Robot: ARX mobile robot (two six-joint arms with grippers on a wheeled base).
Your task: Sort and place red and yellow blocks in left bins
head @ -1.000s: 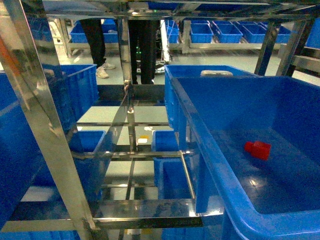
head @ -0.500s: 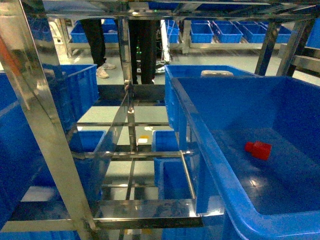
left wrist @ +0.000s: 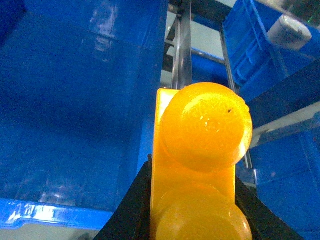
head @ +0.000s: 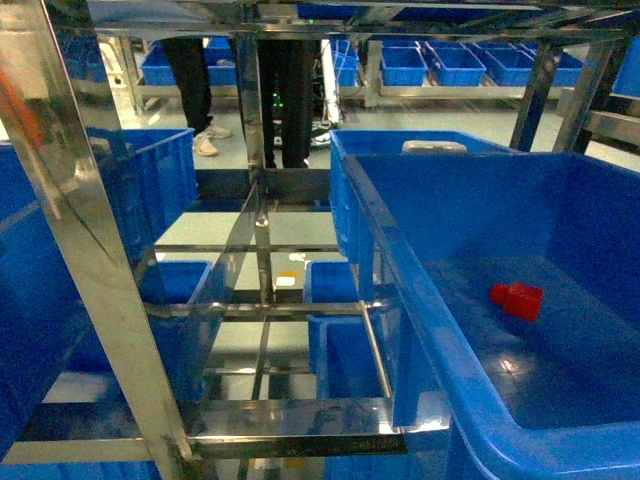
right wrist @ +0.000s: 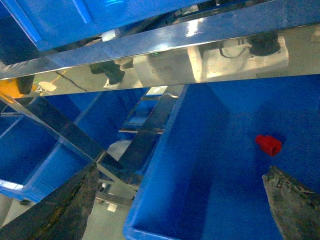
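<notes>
My left gripper point(left wrist: 192, 212) is shut on the yellow block point(left wrist: 200, 150), whose two round studs face the camera and fill the lower middle of the left wrist view. Beside it rises the wall of a deep blue bin point(left wrist: 75, 110). The red block point(head: 516, 300) lies on the floor of a large blue crate point(head: 400, 290) at the right of the head view. It shows again as the red block point(right wrist: 269, 144) in the right wrist view, where my right gripper point(right wrist: 180, 205) hangs open and empty above that crate. Neither gripper shows in the head view. Blue bins point(head: 155, 180) stand on the left.
A steel rack frame point(head: 90, 250) slants across the left, with crossbars point(head: 290, 415) low in the middle. A steel rail point(right wrist: 175, 45) runs above the right gripper. More blue crates point(head: 440, 65) line the far floor, and two people's legs point(head: 285, 100) stand behind the rack.
</notes>
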